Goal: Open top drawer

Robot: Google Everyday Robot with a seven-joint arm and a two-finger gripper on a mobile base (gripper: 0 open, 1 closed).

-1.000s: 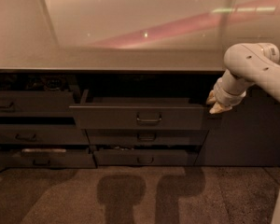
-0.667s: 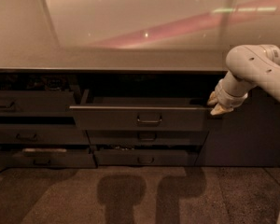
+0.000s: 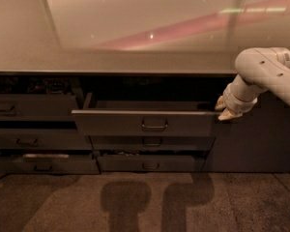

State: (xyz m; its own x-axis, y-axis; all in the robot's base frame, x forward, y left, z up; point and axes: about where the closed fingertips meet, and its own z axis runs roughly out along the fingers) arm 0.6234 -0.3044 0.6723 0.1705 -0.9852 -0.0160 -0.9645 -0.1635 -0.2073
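Barely any move since prior, top drawer (image 3: 116,123) part open, gripper (image 3: 225,108) at its rt corner, jaws unclear

Smooth white rounded arm (image 3: 262,70), right side — cream-coloured tool (image 3: 224,109) at its tip.

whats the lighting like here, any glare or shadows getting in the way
Camera view: dim, warm light; a pinkish streak and small bright specks of glare on the countertop; two blunt shadows on the floor below the top drawer; cabinet recesses nearly black; the gripper, at the drawer's right end, is well lit.
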